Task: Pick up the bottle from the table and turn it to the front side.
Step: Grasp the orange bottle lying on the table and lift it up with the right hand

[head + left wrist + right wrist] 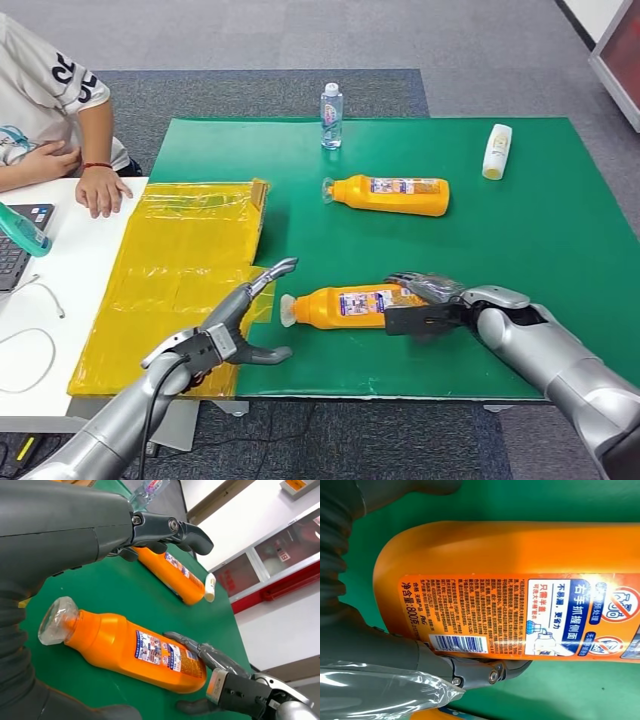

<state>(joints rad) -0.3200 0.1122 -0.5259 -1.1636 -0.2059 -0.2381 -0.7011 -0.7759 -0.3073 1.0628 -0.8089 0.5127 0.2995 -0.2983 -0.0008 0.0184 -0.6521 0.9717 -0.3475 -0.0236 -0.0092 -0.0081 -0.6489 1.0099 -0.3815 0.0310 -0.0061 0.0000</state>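
While lying flat, orange bottle [355, 305] | right robot hand [423, 305] grips base

Orange bottle [124, 650] lying on green mat [113, 590], right robot hand [211, 672] around its base

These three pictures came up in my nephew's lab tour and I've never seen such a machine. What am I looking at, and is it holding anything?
It is a humanoid robot with two silver arms. The wide picture is from its head; the other two are from cameras at its wrists. On the green mat lie two orange bottles, a small white bottle and a standing water bottle. The right hand is closing around the base of the near orange bottle, which lies on the mat. The left hand hovers open near its cap. A person sits at the white table beside it.
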